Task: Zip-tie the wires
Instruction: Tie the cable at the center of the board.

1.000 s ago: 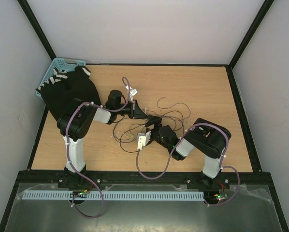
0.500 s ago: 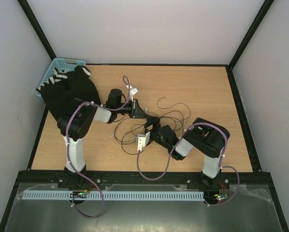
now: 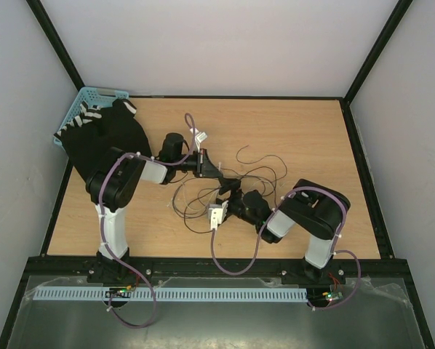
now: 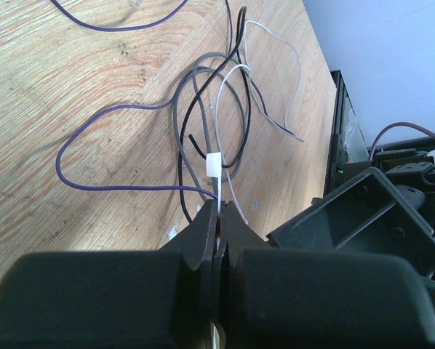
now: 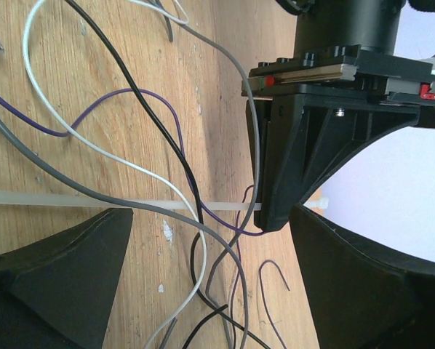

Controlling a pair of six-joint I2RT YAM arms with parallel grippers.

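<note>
Seemingly mid-threading: left gripper (image 4: 220, 212) pinches the zip tie (image 5: 72, 198) among the wires (image 5: 159, 123); right gripper (image 5: 212, 218), jaws wide apart, should next close on its free end.

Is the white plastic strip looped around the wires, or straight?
Straight: the zip tie runs unbent among the wires, one end in the shut left gripper.

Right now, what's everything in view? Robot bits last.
wires: several, black, grey, white and purple, loose tangle mid-table
zip tie: one, whitish, crossing the tangle, one end at the left pincer's tip
basket: one, light blue, far-left corner
cloth: one, black with white stripes, draped from the basket onto the table
table: one, light wood
left pincer: one, black, shut on the zip tie
right pincer: one, black, open, astride the wires
</note>
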